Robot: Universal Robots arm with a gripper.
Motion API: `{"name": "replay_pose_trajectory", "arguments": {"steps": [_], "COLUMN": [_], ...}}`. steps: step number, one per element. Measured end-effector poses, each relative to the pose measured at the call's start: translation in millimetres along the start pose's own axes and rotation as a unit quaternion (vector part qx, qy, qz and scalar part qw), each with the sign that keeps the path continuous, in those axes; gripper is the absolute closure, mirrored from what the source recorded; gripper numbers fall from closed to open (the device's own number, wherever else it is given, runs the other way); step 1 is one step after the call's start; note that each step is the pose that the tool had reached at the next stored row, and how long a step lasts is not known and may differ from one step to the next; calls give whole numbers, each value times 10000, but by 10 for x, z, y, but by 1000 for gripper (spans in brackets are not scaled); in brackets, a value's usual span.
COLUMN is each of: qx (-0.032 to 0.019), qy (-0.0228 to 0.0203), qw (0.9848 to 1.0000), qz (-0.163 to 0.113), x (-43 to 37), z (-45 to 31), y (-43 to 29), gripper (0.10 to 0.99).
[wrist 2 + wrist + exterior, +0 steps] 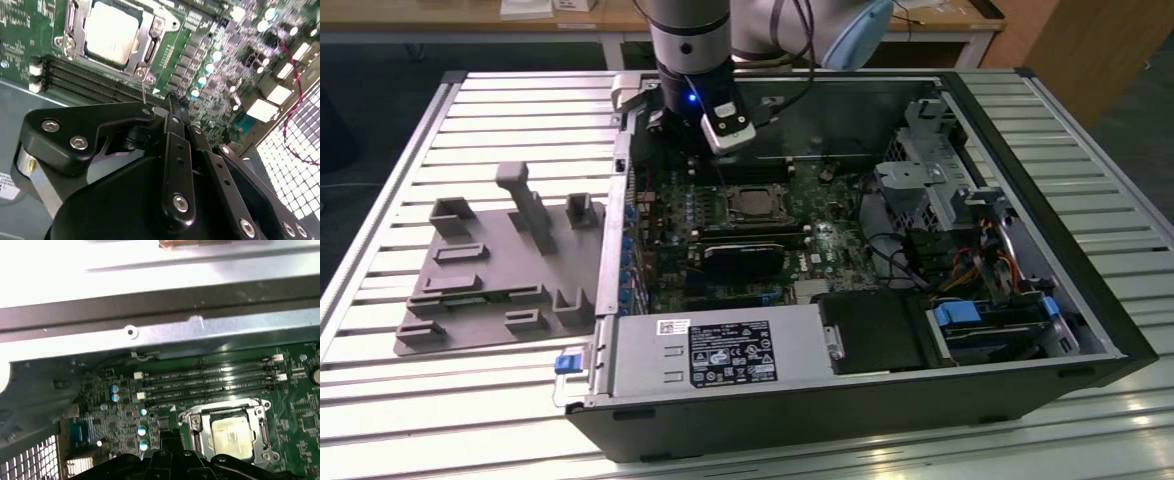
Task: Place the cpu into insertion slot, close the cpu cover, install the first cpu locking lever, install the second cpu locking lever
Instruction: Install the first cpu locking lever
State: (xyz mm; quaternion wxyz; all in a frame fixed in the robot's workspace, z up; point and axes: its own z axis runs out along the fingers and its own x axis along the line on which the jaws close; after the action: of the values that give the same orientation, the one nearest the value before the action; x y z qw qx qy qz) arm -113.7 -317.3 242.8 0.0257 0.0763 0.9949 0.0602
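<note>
The cpu (pixel 109 31) lies in the insertion slot, its pale silver face showing through the cut-out of the cpu cover (pixel 150 47), which lies flat over it. In the exterior view the cpu (pixel 750 203) sits mid-board in the open computer case. The first wrist view shows the cpu (pixel 229 432) framed by the cover (pixel 192 424). My gripper (pixel 173 102) is shut with nothing visibly between its fingers, hovering above the board beside the socket's corner. A thin metal lever end (pixel 143 89) sticks out from that corner, close to my gripper (pixel 167 442).
Long black memory slots (pixel 210 382) run beside the socket, next to the case wall (pixel 150 310). A grey fixture plate (pixel 494 270) lies on the table at the exterior view's left. The power supply (pixel 720 355), drive bays (pixel 987 320) and cables (pixel 907 255) fill the case.
</note>
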Motion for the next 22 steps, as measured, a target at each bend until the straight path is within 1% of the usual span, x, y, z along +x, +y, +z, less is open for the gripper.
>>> {"name": "replay_pose_trajectory", "arguments": {"steps": [3,7,9,10,16,22], "qx": [-111,-281,-341,-354,-363,-363], "qy": [16,42,51,53,54,54], "qw": [9999,9996,9994,9994,9993,9993], "qz": [6,16,20,22,21,22], "x": [13,31,36,37,33,-33], "z": [-1,-2,-2,-2,-1,7], "y": [-2,-5,-6,-6,-6,4], "gripper": [984,984,984,984,984,984]}}
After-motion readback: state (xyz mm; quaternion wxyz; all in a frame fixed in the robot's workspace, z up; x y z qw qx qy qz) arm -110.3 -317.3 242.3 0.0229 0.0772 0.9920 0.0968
